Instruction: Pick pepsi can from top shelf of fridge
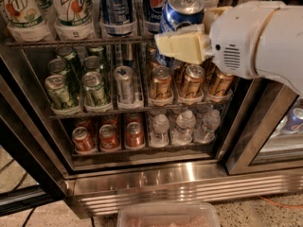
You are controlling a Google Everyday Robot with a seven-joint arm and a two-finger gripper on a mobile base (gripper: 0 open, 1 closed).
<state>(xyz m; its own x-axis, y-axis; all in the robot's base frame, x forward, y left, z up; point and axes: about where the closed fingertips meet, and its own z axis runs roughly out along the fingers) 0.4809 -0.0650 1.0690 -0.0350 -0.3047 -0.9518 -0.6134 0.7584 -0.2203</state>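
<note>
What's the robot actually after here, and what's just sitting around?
Part of the job:
- pepsi can, clamped in the gripper
- top shelf, just behind the can
- fridge

Just sitting there:
- 7UP bottles
- green cans
- bronze cans
- red cans
- water bottles
</note>
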